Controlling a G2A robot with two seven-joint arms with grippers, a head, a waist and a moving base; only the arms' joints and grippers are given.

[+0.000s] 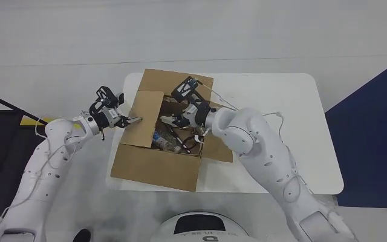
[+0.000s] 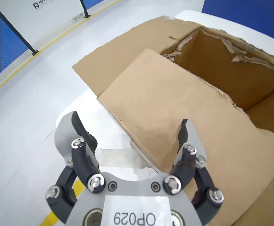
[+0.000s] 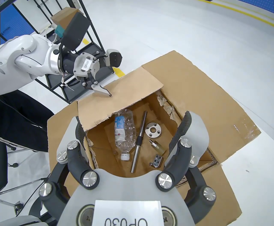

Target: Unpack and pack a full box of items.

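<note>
An open cardboard box (image 1: 154, 163) stands on the left half of the white table (image 1: 272, 121). Inside lie a clear plastic bottle (image 3: 125, 133), a metal rod (image 3: 139, 141), a round flange (image 3: 153, 129), a small brass cylinder (image 3: 158, 146) and a metal hook (image 3: 157, 160). My right gripper (image 3: 133, 122) hangs open above the box's inside (image 1: 180, 124), holding nothing. My left gripper (image 2: 129, 124) is open at the box's left flap (image 2: 171, 119), with the flap's outer edge between its fingers. In the right wrist view the left gripper (image 3: 110, 77) has one fingertip (image 3: 107, 93) touching that flap (image 3: 128, 89).
The box's other flaps (image 3: 205, 102) are spread outward, with torn inner edges (image 2: 241, 53). The right half of the table is bare. Beyond the table's left side stands a black rack (image 3: 92, 36) carrying a small carton (image 3: 64, 17).
</note>
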